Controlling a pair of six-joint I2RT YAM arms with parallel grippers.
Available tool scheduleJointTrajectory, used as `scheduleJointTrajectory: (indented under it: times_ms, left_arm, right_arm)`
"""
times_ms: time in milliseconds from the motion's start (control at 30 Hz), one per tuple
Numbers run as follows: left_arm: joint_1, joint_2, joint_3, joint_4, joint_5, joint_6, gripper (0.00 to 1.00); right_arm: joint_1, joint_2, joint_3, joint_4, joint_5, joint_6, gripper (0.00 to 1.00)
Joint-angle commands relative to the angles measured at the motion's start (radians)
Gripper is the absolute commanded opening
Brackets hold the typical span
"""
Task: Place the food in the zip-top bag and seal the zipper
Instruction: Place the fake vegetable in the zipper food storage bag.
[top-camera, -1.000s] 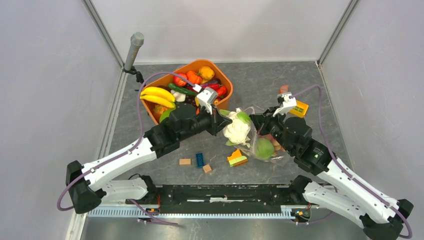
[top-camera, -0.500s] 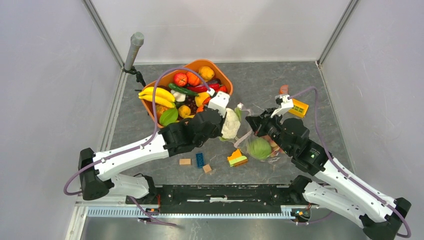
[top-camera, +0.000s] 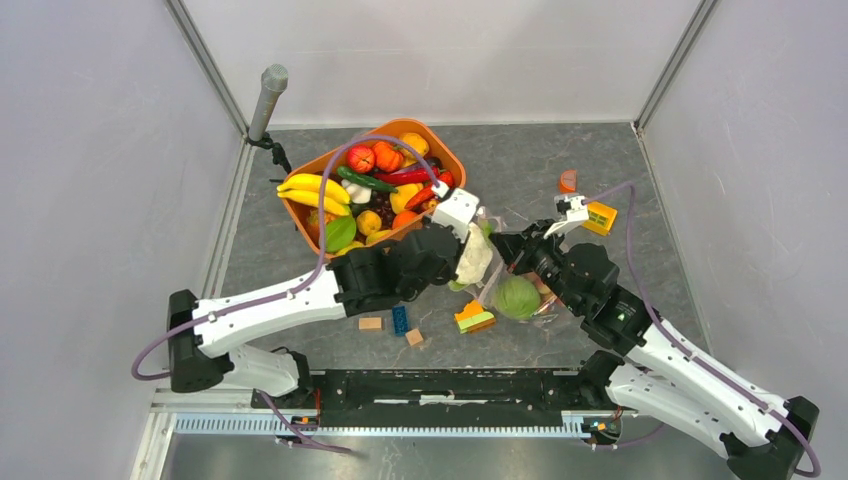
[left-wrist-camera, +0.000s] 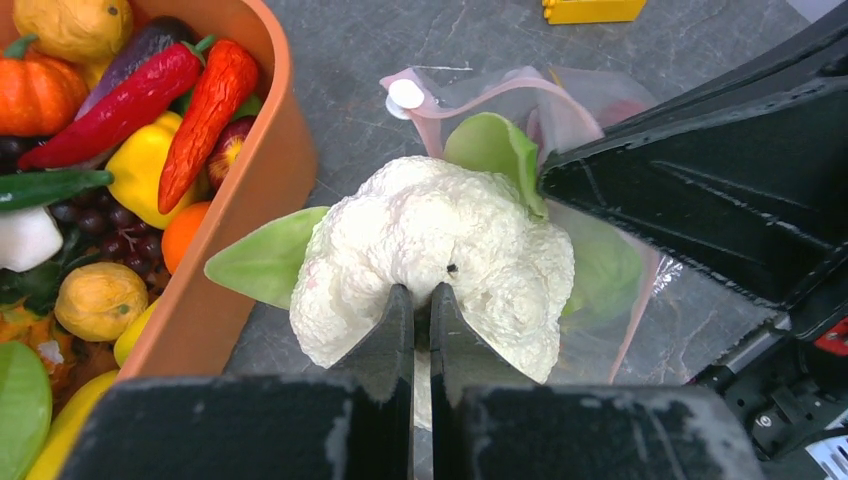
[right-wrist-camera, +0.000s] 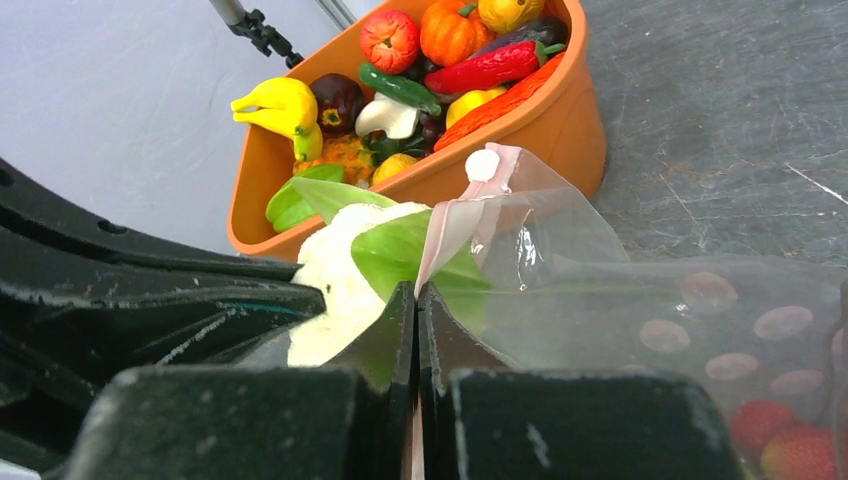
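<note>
Left gripper (left-wrist-camera: 421, 295) clamped on white cauliflower (left-wrist-camera: 470, 240), right gripper (right-wrist-camera: 415, 290) pinching zip-top bag (right-wrist-camera: 600, 300) mouth edge, orange tub (right-wrist-camera: 520, 150) far left.

- The cauliflower (left-wrist-camera: 430, 260) fills the bag (left-wrist-camera: 585, 105) mouth, between the tub (left-wrist-camera: 270, 170) wall and the right arm (left-wrist-camera: 720, 180).
- Blocks (top-camera: 399, 320) dot the table (top-camera: 520, 165) in front of the bag; the stretch behind it holds a yellow block and an orange piece.

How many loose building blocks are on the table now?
5: tan block, blue block and second tan block near the front; multicoloured stack beside the bag; yellow block back right. More may be hidden.
</note>
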Motion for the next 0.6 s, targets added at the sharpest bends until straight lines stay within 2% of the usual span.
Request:
scheduleJointTrajectory:
  times_ms: [0, 100, 233, 433, 567]
  left_arm:
    - [-0.075, 0.068, 0.092, -0.012, -0.207, 0.052, 0.02]
    - [-0.091, 0.121, 0.136, -0.069, -0.310, 0.041, 0.02]
    - [-0.094, 0.164, 0.162, -0.087, -0.356, 0.023, 0.02]
    - [-0.141, 0.221, 0.265, -0.112, -0.345, -0.015, 0.02]
    - [-0.170, 0.253, 0.311, -0.111, -0.198, -0.001, 0.02]
  right_arm:
    - [0.003, -0.026, -0.009, 0.098, 0.017, 0.038, 0.00]
    - [0.004, -0.034, -0.007, 0.091, 0.028, 0.040, 0.00]
    - [0.004, -0.034, 0.010, 0.070, 0.020, 0.032, 0.00]
    - [0.004, -0.046, 0.006, 0.065, 0.039, 0.046, 0.00]
    - [0.004, -0.066, -0.036, 0.076, 0.085, 0.102, 0.00]
